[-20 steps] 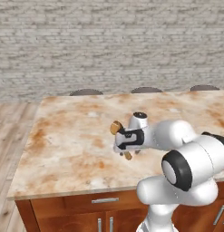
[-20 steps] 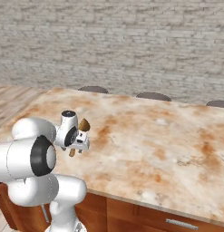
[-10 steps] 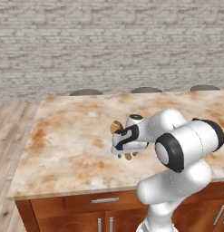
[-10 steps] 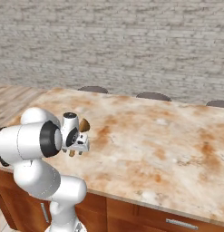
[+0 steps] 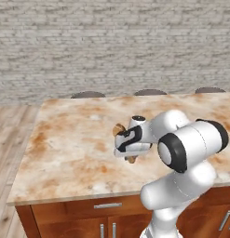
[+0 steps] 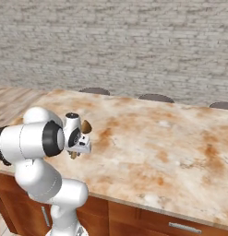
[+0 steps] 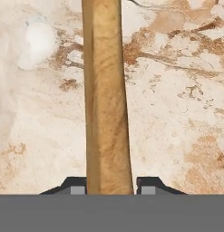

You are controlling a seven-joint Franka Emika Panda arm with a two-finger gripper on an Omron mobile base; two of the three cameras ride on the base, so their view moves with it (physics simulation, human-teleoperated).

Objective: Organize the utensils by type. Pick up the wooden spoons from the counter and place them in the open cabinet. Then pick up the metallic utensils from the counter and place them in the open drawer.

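Wooden spoon [image 7: 106, 95] handle sits right between the gripper [image 7: 109, 186] fingertips, which are pinched against both its sides, low over the marbled counter [image 7: 177, 113].

I see the gripper [image 6: 76, 152] low over the counter [image 6: 171, 152], near its front-left edge, with a wooden spoon [image 6: 86, 126] between its fingertips.

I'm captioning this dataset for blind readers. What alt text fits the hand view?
A long tan wooden spoon handle runs straight up the frame from between the end effector's two small dark fingertips, which sit right against its sides. Behind it lies the beige stone counter marbled with orange-brown patches.
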